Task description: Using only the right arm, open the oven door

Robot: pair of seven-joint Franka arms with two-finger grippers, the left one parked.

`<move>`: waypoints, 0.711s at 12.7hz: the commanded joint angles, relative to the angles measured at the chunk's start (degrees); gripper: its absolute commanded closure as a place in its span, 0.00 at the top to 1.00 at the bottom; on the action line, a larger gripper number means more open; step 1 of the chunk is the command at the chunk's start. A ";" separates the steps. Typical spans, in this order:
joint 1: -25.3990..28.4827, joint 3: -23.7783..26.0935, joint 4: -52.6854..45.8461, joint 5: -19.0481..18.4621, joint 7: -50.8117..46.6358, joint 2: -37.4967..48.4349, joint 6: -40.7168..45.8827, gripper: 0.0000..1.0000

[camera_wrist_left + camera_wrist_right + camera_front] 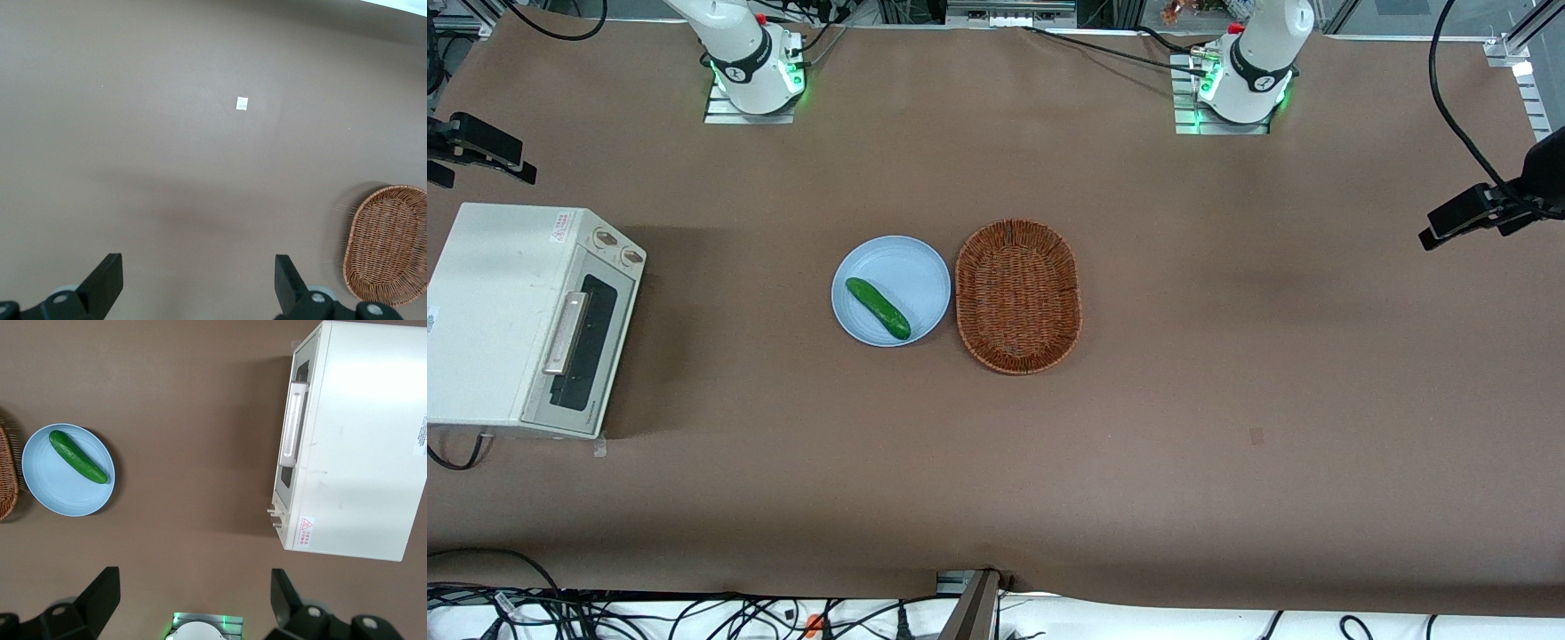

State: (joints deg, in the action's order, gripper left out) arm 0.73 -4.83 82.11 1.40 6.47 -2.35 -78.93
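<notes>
The right arm's claw (193, 597) hangs wide open and empty high above the worktop (1227, 373), the oven (353, 440) standing at its end, door (291, 440) shut, handle (289, 423) lying crosswise to the fingers.

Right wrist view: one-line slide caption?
Open gripper high above the table, oven door shut, cucumber on plate.

Bare brown table (720, 293) lies in front of the shut oven door (576, 342); the gripper (193, 597), fingers spread, hangs high above it; plate (920, 267) and basket (1018, 296) sit close together
</notes>
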 commanded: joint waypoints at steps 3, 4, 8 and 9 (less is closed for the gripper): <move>-0.82 0.61 -1.07 -0.70 -0.67 -0.29 0.27 1.00; -0.82 0.61 -1.07 -0.70 -0.67 -0.38 0.27 1.00; -0.82 0.61 -0.99 -0.61 0.03 -0.47 0.53 1.00; -0.82 0.61 -0.90 -0.61 0.12 -0.55 0.71 1.00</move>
State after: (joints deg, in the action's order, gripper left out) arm 0.63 -4.83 82.10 1.36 6.47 -2.45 -78.93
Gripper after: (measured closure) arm 0.000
